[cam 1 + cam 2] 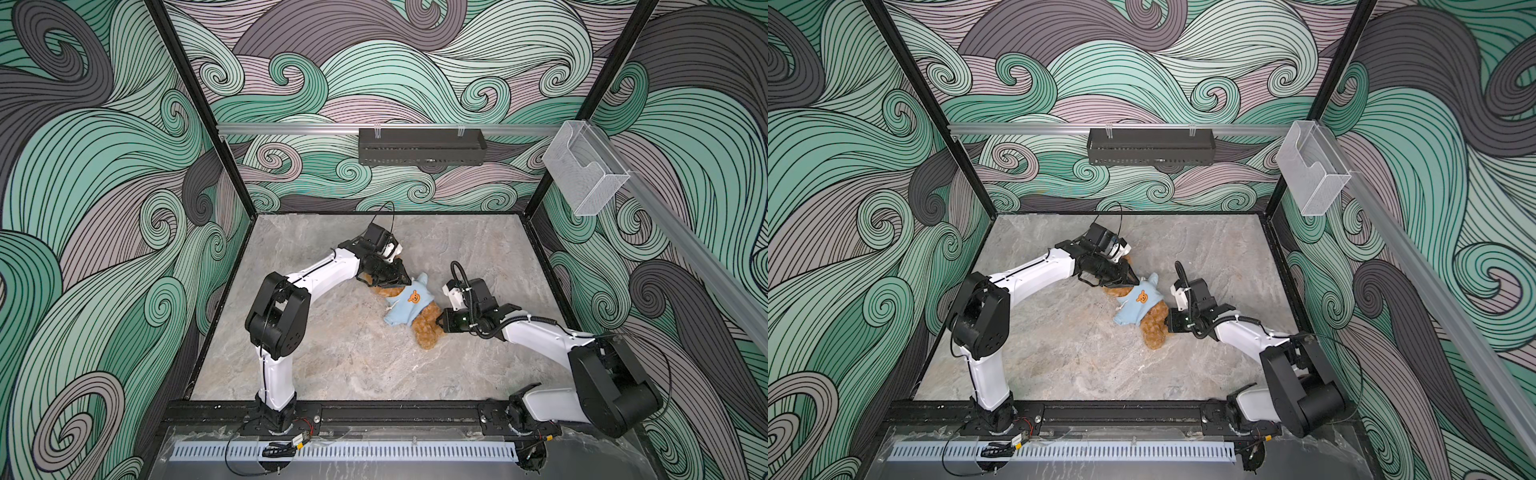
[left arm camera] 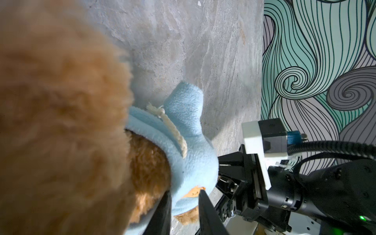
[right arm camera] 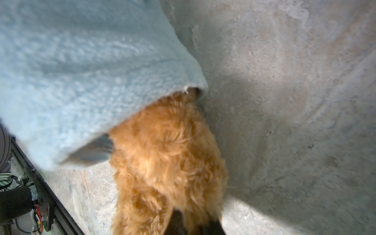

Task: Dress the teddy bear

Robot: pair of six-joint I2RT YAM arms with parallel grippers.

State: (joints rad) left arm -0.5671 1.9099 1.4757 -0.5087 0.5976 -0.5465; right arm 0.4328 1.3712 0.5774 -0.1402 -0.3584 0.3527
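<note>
The teddy bear (image 1: 427, 330) lay mid-frame on the table (image 1: 332, 365) with the blue hoodie (image 1: 409, 305) over its trunk, and the right gripper (image 1: 439, 325) pinched the leg fur just right of centre. At the collar, the left gripper (image 2: 184, 195) held its fingers slightly apart astride the fleece; biting or not, I couldn't tell. Best play, I'd say: anchor that leg, grip fleece only, and draw it down evenly.

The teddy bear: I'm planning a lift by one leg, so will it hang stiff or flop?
Likely floppy and light: the teddy bear is soft plush, lying slack on the table. Its shaggy fur could slip from the right gripper pinching a leg.
</note>
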